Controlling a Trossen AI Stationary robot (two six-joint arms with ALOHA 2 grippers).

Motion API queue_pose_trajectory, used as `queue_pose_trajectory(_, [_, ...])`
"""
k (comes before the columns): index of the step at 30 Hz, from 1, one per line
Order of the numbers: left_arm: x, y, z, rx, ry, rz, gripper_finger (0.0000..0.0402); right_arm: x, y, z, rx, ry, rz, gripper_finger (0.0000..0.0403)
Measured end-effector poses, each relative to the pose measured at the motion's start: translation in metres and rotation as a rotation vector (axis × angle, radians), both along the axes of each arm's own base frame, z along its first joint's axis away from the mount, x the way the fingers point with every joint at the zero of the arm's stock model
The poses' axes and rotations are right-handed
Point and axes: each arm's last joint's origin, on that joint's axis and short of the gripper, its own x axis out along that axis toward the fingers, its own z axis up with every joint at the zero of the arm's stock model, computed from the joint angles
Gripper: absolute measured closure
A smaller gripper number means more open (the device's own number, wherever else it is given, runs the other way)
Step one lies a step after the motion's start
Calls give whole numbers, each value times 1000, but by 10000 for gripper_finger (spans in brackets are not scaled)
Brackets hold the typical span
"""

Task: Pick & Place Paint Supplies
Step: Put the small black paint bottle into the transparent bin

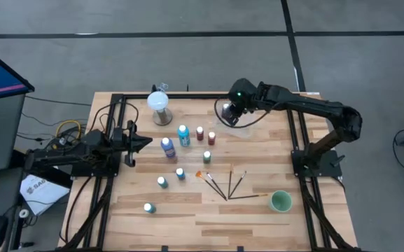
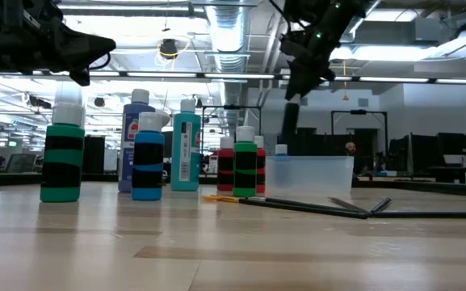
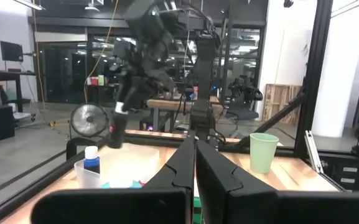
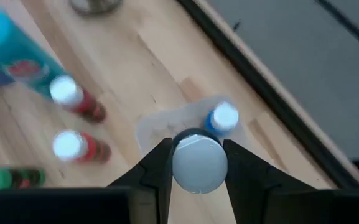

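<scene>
A: How far along is the sorting?

B: Early, by my reading. At the left the left claw (image 1: 142, 142) waits with its fingers pressed together, holding nothing. Loose bottles (image 1: 168, 147) stand over the middle of the wooden surface (image 1: 258, 217), and the paintbrushes (image 1: 224, 185) lie fanned to their right, untouched. Farther right, at the far edge, the clear tub (image 1: 240, 127) holds one blue bottle (image 4: 223, 116). The right claw (image 4: 196, 163) hangs above that tub, closed on a white-capped bottle (image 4: 196, 164), apparently about to drop it in.

A: And the materials?

B: Small round plastic bottles with smooth white caps; several carry black bands on teal or red bodies. The brushes are thin dark sticks, one orange-tipped. The tub is translucent, thin-walled and shallow. A pale green cup (image 1: 280, 202) stands near right. The planks are pale and matte.
</scene>
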Motion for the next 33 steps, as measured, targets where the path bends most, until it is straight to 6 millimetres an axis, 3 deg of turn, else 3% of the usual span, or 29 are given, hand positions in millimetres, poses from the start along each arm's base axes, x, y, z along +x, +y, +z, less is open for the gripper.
queue_pose_trajectory(12, [3,0,-2,-4,30,0,400,28,-15,-42,31,79,-1,295])
queue_pose_trajectory(24, [4,1,-3,-6,41,0,400,44,-29,-75,64,114,0,295])
queue_pose_trajectory(33, [4,1,-2,-4,28,0,400,51,-38,-89,57,115,1,295])
